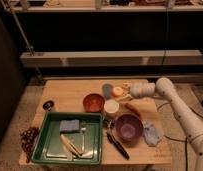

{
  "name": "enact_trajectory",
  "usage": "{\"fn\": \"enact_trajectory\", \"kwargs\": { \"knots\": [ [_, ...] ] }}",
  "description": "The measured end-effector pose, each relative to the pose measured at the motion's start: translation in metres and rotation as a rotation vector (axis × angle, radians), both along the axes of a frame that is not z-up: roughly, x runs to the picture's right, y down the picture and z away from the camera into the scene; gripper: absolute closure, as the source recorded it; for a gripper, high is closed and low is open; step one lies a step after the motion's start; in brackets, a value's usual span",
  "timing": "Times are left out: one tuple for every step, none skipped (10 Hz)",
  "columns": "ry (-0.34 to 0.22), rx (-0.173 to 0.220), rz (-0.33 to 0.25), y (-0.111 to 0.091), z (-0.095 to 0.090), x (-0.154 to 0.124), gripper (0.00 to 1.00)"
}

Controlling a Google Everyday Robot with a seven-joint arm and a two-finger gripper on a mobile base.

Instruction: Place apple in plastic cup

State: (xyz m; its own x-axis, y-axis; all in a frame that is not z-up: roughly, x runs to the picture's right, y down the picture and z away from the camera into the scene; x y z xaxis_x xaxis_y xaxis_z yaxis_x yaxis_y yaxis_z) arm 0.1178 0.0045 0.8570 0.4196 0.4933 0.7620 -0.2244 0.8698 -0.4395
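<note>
- The apple [117,91] is seen at the far side of the surface [60,92], just right of the plastic cup [107,90] and touching it or almost touching it.
- The end effector [126,92] is reached in from the right, and its tips are placed right at the apple. It is clenched tight, and the apple seems to be gripped in it, though the touch cannot be seen clearly.
- The apple is judged to be round, hard and smooth, so it could slip or roll. It is best held across its middle, one finger on each side.
- The plastic cup is judged to be light and easy to tip. The apple looks about as wide as the cup, so it should be let down from right above.
- A white cup [111,107] and a carrot [133,109] are found nearer.
</note>
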Motion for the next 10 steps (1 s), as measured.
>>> {"fn": "enact_trajectory", "kwargs": {
  "knots": [
    [0.012, 0.010, 0.002, -0.005, -0.001, 0.002, 1.00],
    [0.021, 0.016, 0.007, -0.009, -0.001, 0.005, 1.00],
    [0.030, 0.021, 0.016, -0.013, 0.001, 0.010, 1.00],
    [0.034, 0.027, 0.035, -0.019, 0.005, 0.016, 1.00],
    [0.029, 0.034, 0.045, -0.026, 0.010, 0.017, 1.00],
    [0.023, 0.039, 0.051, -0.035, 0.016, 0.017, 1.00],
    [0.020, 0.044, 0.057, -0.046, 0.025, 0.016, 1.00],
    [0.018, 0.046, 0.054, -0.056, 0.033, 0.013, 1.00],
    [0.017, 0.047, 0.052, -0.062, 0.039, 0.009, 1.00],
    [0.015, 0.039, 0.043, -0.063, 0.044, 0.004, 1.00]
  ]
}}
